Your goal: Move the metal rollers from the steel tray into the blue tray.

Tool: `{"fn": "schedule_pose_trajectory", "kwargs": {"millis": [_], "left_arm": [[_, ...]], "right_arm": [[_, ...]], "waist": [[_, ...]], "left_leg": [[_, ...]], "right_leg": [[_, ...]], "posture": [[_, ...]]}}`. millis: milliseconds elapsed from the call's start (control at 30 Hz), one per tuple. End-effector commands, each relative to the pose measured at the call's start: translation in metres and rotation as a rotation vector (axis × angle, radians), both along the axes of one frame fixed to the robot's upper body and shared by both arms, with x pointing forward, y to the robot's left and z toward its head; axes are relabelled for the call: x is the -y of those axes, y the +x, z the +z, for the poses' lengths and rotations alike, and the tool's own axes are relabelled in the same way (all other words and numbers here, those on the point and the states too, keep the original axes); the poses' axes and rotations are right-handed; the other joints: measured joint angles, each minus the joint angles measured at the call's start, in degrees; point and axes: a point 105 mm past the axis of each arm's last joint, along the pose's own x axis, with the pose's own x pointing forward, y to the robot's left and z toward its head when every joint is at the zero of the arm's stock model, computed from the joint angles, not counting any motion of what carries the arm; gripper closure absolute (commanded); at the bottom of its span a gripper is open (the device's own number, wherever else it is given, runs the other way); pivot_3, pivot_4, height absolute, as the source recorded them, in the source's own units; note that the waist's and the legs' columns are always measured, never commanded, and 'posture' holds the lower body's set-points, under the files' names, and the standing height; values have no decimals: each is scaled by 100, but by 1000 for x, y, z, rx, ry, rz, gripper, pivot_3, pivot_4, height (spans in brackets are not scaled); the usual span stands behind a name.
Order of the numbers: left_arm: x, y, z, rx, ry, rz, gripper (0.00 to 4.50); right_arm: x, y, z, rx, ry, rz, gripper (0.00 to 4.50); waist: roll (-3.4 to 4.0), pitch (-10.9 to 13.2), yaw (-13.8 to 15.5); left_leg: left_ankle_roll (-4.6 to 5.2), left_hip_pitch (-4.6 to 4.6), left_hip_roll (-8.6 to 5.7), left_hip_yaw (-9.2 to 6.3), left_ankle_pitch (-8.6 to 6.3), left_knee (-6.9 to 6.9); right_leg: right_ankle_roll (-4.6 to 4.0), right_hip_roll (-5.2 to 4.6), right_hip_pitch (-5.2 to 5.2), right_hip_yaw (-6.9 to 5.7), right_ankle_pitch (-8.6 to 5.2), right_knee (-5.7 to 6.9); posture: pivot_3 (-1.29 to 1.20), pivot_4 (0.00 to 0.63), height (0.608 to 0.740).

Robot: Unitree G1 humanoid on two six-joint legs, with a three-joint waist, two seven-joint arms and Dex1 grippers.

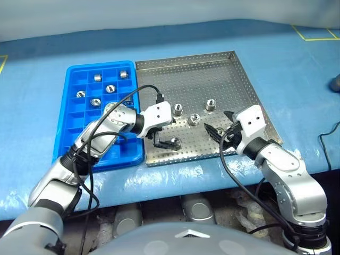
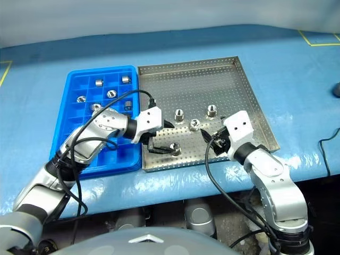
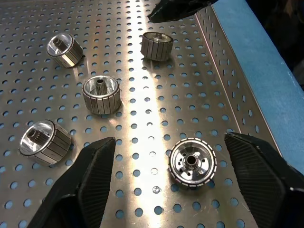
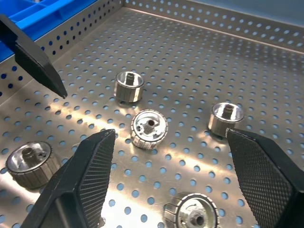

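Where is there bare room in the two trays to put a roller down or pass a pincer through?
The steel tray is bare across its far half. Its near half is crowded: five metal rollers with the left pincer and right pincer over them. In the blue tray, rollers fill some far compartments; those along its left edge are free.

The two head views look forward and down from above the arms, far enough back to take in the whole steel tray and blue tray, basically the same scene twice, slightly offset. The left wrist view sits close over the perforated floor, looking along its own fingers. The right wrist view is just as near, facing toward the blue tray. Both wrist views share the metal rollers.
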Motion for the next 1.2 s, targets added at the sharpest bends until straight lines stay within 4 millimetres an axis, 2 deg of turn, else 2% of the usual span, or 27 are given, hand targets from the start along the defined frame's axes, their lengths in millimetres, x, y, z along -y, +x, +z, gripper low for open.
{"fn": "schedule_pose_trajectory", "kwargs": {"millis": [33, 167, 667, 967, 1200], "left_arm": [[5, -4, 4, 28, 10, -64, 23], [6, -4, 1, 25, 20, -75, 23], [16, 2, -19, 2, 64, -71, 23], [17, 3, -22, -4, 64, -56, 2786], [14, 1, -21, -9, 53, -53, 2786]], "right_arm": [[-17, -11, 12, 27, 64, 126, 567], [-29, -22, 23, 53, 142, 224, 567], [-40, -30, 25, 59, 145, 289, 567], [-42, -29, 26, 69, 142, 291, 567], [-43, -27, 25, 73, 139, 293, 567]], "waist": [[-1, 0, 8], [0, 0, 14], [0, 0, 19], [0, 0, 14], [0, 0, 15]], "left_leg": [[0, -1, 0, 0, 0, 0], [1, 0, 0, -1, 0, 1], [1, 0, 0, -1, -1, 10], [1, 0, 0, -1, -1, 10], [1, 1, 1, -1, -1, 10]], "right_leg": [[0, 0, 0, 0, 0, 0], [0, 1, 0, -1, 0, 0], [4, 2, 4, 0, 2, 1], [4, 2, 4, 0, 2, 1], [4, 2, 4, 0, 2, 1]], "posture": [[-208, 150, 740], [-210, 150, 740], [-226, 150, 740], [-223, 150, 740], [-214, 150, 740]]}}
